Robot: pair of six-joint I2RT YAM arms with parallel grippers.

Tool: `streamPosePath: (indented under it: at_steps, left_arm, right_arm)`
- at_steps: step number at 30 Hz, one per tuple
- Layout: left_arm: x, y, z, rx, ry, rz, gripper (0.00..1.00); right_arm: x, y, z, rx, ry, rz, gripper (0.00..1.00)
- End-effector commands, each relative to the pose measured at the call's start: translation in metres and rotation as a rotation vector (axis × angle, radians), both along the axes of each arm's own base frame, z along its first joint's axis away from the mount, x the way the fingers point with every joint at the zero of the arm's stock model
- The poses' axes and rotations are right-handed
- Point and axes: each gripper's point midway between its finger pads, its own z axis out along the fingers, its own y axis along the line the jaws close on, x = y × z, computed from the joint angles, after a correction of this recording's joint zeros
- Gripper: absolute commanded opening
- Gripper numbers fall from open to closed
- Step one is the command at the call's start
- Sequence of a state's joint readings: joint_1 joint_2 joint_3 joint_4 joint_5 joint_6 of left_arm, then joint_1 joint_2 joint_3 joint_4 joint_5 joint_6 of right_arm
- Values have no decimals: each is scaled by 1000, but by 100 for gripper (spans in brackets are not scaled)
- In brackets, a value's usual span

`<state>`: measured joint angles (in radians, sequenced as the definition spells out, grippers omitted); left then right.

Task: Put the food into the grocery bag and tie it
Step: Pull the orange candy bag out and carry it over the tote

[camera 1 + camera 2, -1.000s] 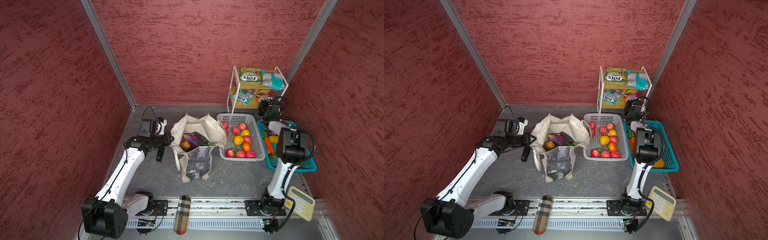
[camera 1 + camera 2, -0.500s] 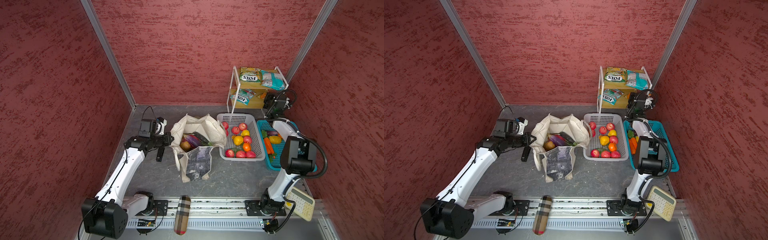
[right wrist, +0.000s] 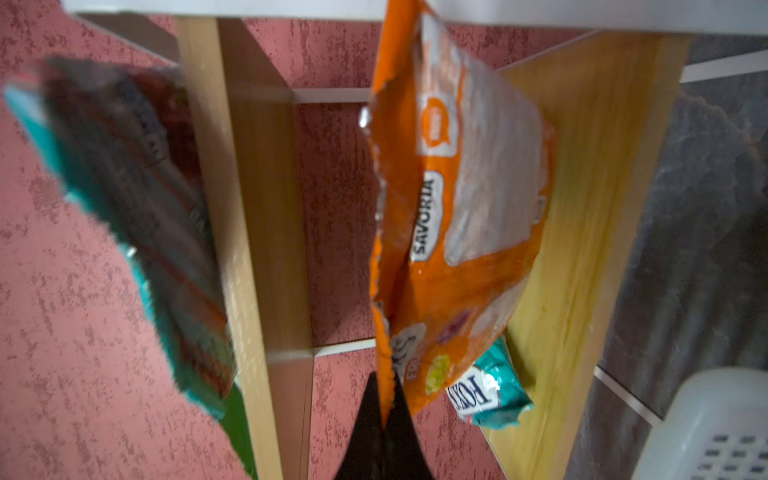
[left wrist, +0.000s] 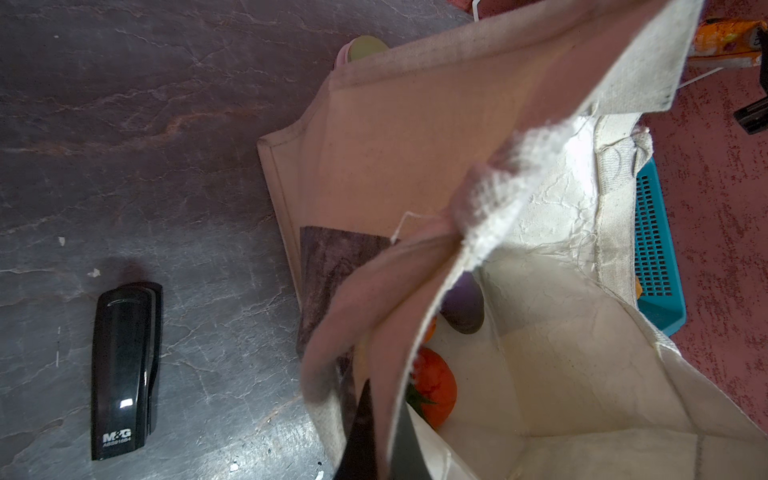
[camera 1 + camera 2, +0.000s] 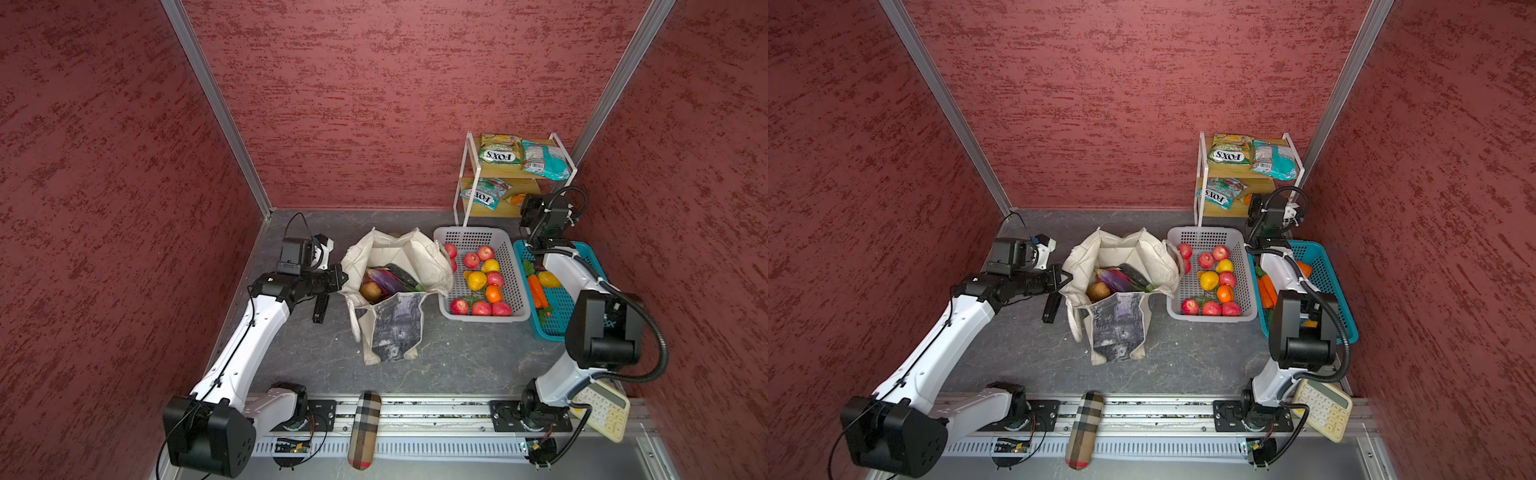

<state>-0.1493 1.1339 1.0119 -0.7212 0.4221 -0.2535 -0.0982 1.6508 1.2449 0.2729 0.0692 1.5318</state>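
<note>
Left gripper (image 4: pixel 380 424): its jaws are pressed together on a fold of the cream rim of the grocery bag (image 4: pixel 415 166). In both top views it sits at the bag's left edge (image 5: pixel 338 279).
Right gripper (image 3: pixel 384 411): it is closed tight on the torn edge of the orange snack packet (image 3: pixel 457 208), at the lower shelf of the rack (image 5: pixel 469 183).
Grocery bag (image 5: pixel 399 328): it stands on the grey table (image 5: pixel 291 353) between the two arms with its mouth open. The printed side faces the rail, and one strap hangs down its left side.
Inside the bag: a brown oval (image 5: pixel 370 291), a purple piece (image 5: pixel 386 279) and a dark long piece (image 5: pixel 401 275). The left wrist view also shows an orange-red fruit (image 4: pixel 434 386) with a green leaf.
Orange snack packet: it hangs from the right pincer in front of the wooden shelf, with a teal FOX'S packet (image 3: pixel 486 395) lying just behind it.
Top shelf: a green FOX'S packet (image 5: pixel 500 150) lies beside a teal packet (image 5: pixel 544 160).
White basket (image 5: pixel 465 241): it is just right of the bag and holds red, yellow and orange fruits.
Blue basket (image 5: pixel 557 320): it touches the white basket's right side, with carrots in it, partly under the right arm.
Stapler (image 4: pixel 124 370): black and marked M&G, it lies flat on the table left of the bag, apart from it.
Front rail: a plaid case (image 5: pixel 364 428) lies across it, and a calculator (image 5: pixel 602 409) sits at its right end.
</note>
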Motion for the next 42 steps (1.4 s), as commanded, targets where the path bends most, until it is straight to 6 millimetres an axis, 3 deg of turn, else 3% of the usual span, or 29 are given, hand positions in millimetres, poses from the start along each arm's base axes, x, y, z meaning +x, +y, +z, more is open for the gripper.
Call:
streamPosePath:
  at_steps: [1, 12, 18, 24, 32, 42]
  left_arm:
    - [4, 1, 16, -4, -52, -8, 0]
    - [4, 0, 17, -11, -55, -10, 0]
    - [4, -1, 17, -12, -59, -10, 0]
    - [3, -3, 19, -22, -65, -18, 0]
    - [2, -10, 23, -52, -75, -39, 0]
    - [2, -14, 41, -78, -106, -47, 0]
  right_arm:
    - [-25, 3, 43, -3, -86, -26, 0]
    - [-107, 17, 81, -49, -109, -23, 0]
    - [-142, 42, 91, -79, -92, 79, 0]
    - [-167, 87, 101, -140, -85, 253, 0]
    - [-198, 168, 123, -271, -135, 541, 0]
    - [-228, 267, 136, -404, -195, 829, 0]
